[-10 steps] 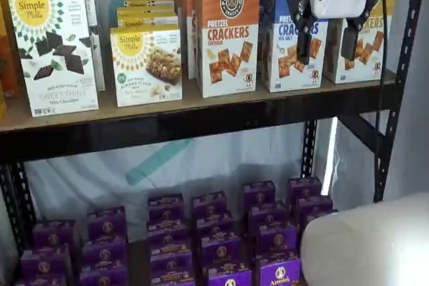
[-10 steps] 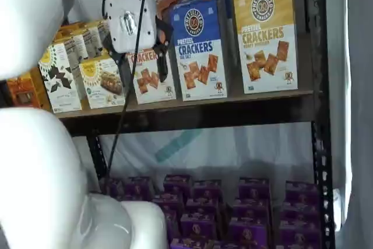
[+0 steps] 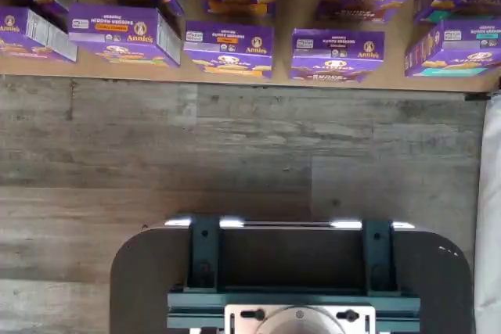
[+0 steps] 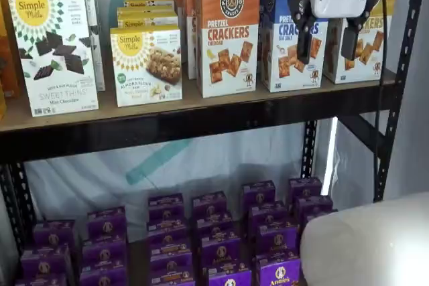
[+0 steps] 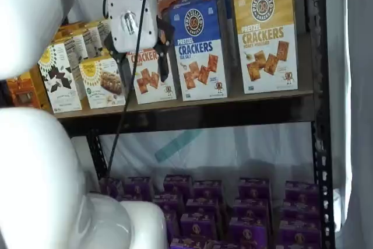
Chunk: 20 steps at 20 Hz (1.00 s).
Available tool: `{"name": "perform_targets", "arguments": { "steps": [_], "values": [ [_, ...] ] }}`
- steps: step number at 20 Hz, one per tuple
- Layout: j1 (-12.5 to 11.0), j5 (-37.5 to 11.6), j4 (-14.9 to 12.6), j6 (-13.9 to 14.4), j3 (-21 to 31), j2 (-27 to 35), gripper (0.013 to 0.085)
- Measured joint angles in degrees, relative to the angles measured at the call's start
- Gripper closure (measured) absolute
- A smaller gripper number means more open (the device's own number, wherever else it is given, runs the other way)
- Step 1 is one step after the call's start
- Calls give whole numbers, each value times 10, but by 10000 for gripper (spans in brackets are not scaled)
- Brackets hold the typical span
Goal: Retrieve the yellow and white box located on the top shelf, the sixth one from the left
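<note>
The yellow and white box (image 5: 265, 36) stands upright at the right end of the top shelf (image 5: 192, 112), yellow band above, crackers on white below. In a shelf view the same box (image 4: 379, 65) is partly hidden behind my gripper (image 4: 328, 45). The gripper hangs in front of the shelf with a plain gap between its two black fingers (image 4: 305, 41) and nothing in it. It stands in front of the blue and yellow boxes and touches neither. In a shelf view the gripper (image 5: 141, 65) overlaps the orange-topped box, left of the yellow one.
An orange-topped crackers box (image 4: 228, 31) and a blue-topped one (image 4: 285, 65) stand left of the yellow box. Simple Mills boxes (image 4: 57, 51) fill the shelf's left. Purple Annie's boxes (image 4: 214, 232) crowd the lower shelf. A black upright (image 4: 399, 78) borders the right. The white arm (image 5: 35, 155) fills the foreground.
The gripper has stayed where it was in front of the top shelf. Its fingers stay apart. No box has moved.
</note>
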Motion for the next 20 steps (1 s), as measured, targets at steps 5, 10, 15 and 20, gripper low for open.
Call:
{"name": "perform_targets", "arguments": {
  "steps": [5,10,15,20],
  "values": [
    [-15,-18,-16,-21,2,0,130],
    [-53,-56,-38,-65,9,2,130],
    [-122,-103,-41,-132,14,14,130],
    [-197,-140,-25,-200,7,40,130]
  ]
}}
